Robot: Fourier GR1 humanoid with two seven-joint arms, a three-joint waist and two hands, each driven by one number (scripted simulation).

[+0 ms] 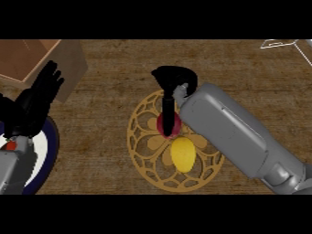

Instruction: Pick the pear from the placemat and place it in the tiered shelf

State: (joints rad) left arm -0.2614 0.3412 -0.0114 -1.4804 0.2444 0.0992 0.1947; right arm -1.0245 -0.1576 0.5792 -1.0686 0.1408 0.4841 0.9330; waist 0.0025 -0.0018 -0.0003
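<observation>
Light is dim and even across the brown worktop (104,173), with no clear source. The right hand (174,78) and left hand (33,98) read as near-solid black. A soft sheen lies on the grey right forearm (233,132). Shadows are faint.

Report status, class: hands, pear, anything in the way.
Left hand open, resting at the view's left. Right hand curled above the placemat; grip unclear. Red fruit beside its thumb, yellow fruit below it. Nothing else on the placemat.
</observation>
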